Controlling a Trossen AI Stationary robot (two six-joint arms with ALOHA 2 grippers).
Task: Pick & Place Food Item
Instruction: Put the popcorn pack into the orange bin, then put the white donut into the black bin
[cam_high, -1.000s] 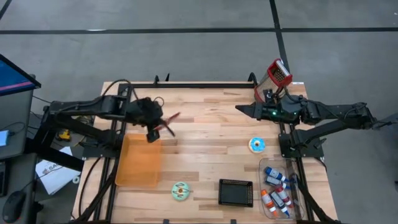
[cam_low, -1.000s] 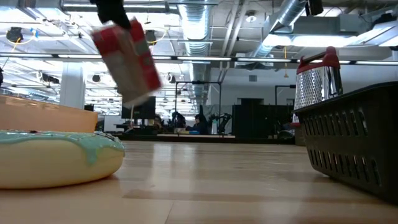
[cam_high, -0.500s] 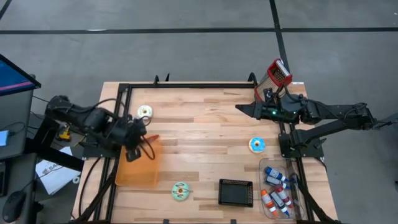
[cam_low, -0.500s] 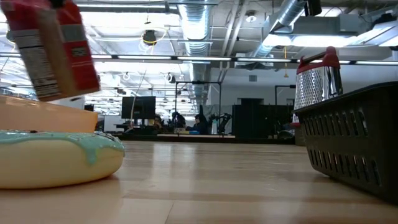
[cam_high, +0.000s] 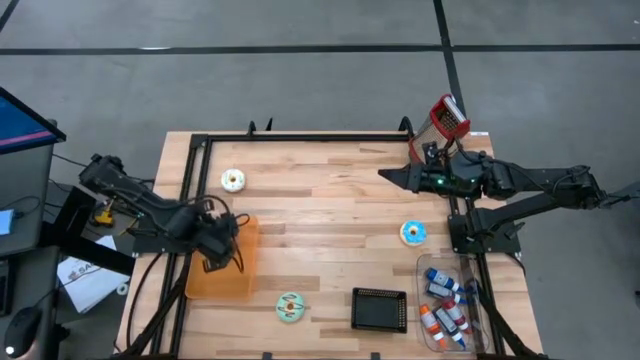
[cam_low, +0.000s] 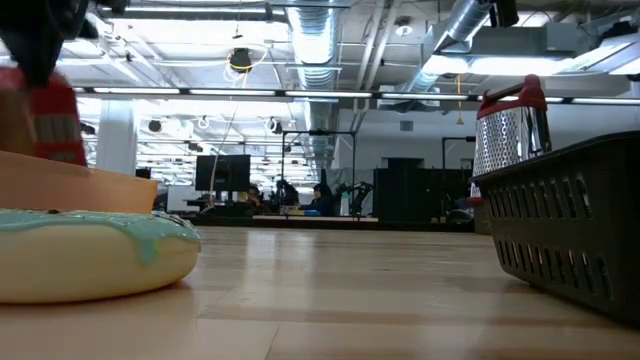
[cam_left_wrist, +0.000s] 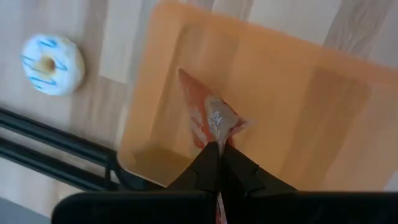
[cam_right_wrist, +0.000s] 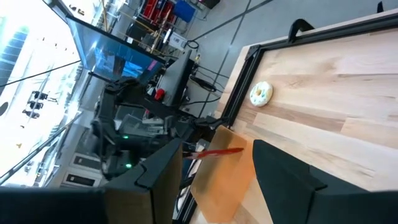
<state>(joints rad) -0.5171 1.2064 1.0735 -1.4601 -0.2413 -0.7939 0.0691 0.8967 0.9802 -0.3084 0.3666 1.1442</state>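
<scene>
My left gripper (cam_high: 216, 252) stands over the orange tray (cam_high: 222, 270) at the table's left, pointing down, shut on a red carton (cam_left_wrist: 208, 115). From above, the gripper hides the carton. The low view has the carton (cam_low: 52, 125) at the far left, its lower part behind the tray's wall (cam_low: 70, 180). My right gripper (cam_high: 388, 176) hangs open high over the table's far right, nothing between its fingers (cam_right_wrist: 163, 167). My left gripper pinches the carton's top ridge (cam_left_wrist: 216, 127) between its two fingers, coming from above and pointing down. The carton hangs below the fingers, slightly tilted, with its lower end inside the tray. Whether it touches the tray's floor, I cannot tell.
A white donut (cam_high: 233, 180) lies beyond the tray, a green-frosted donut (cam_high: 290, 307) and a black basket (cam_high: 379, 310) near the front edge. A blue-frosted donut (cam_high: 412, 233) lies at the right, above a clear bin of bottles (cam_high: 450, 300). A red-topped grater (cam_high: 447, 120) stands at the far right corner.
My left gripper has swung with the carton from near the tray's far end toward the left and near edges, sinking and tipping to point down over the orange tray. The carton has come down from well above the table to behind the tray's wall.
</scene>
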